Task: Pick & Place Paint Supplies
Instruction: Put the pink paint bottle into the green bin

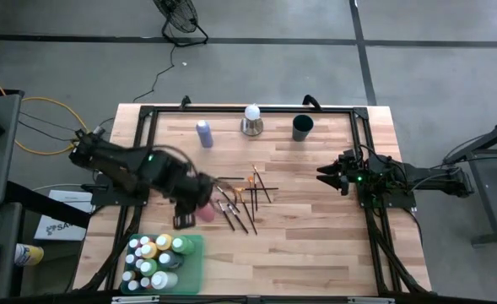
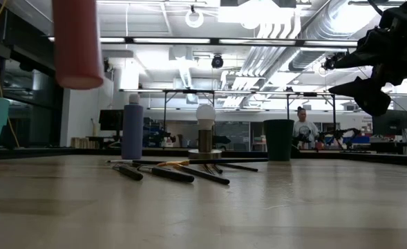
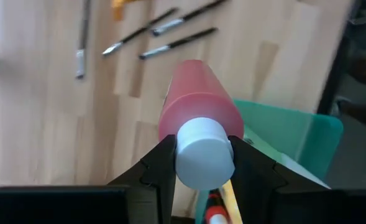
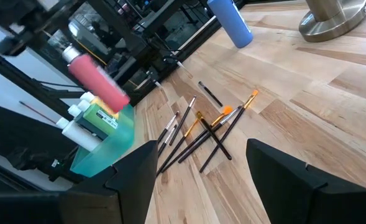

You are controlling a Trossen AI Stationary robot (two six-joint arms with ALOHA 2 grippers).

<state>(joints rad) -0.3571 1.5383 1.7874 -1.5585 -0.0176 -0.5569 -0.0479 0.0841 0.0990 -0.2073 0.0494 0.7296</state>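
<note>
Now, fingers: the left gripper (image 3: 200, 163) is clamped on the pink bottle (image 3: 195, 118) at its white cap.
Bottle: held off the table, long axis pointing away from the fingers.
Bin: the green bin (image 1: 191, 263) lies just near-left of the bottle.
Right gripper (image 4: 201, 163): spread, empty, far right.
Brushes (image 1: 241, 198): scattered mid-table.
Writing: none readable.

Below the left gripper (image 1: 191, 205), bottles (image 1: 151, 257) crowd the green bin (image 1: 193, 262). Brushes (image 1: 241, 203) lie scattered just beside it; bare wood separates those from the right gripper (image 1: 328, 176).
</note>
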